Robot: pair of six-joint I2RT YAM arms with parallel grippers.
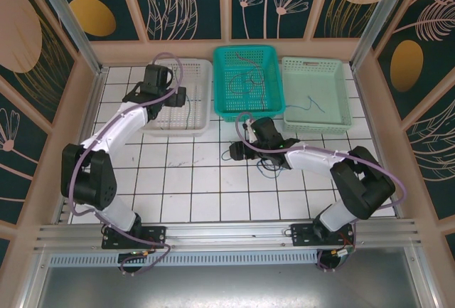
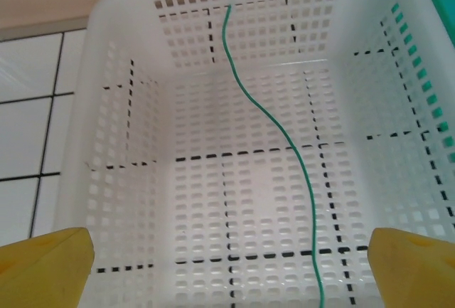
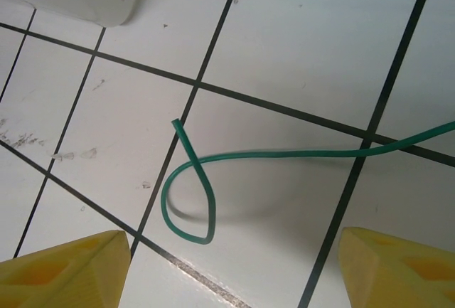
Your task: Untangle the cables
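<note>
No legible text, no labels, seemingly no numbers

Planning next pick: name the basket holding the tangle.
The teal middle basket: several cables cross inside. The white basket holds one green cable, the pale green basket one blue cable.

On the table, left basket, middle basket and right basket stand side by side at the far edge — a cable in the left, cables in the middle, a single cable in the right — with several tangled cables on the table before the middle one.
</note>
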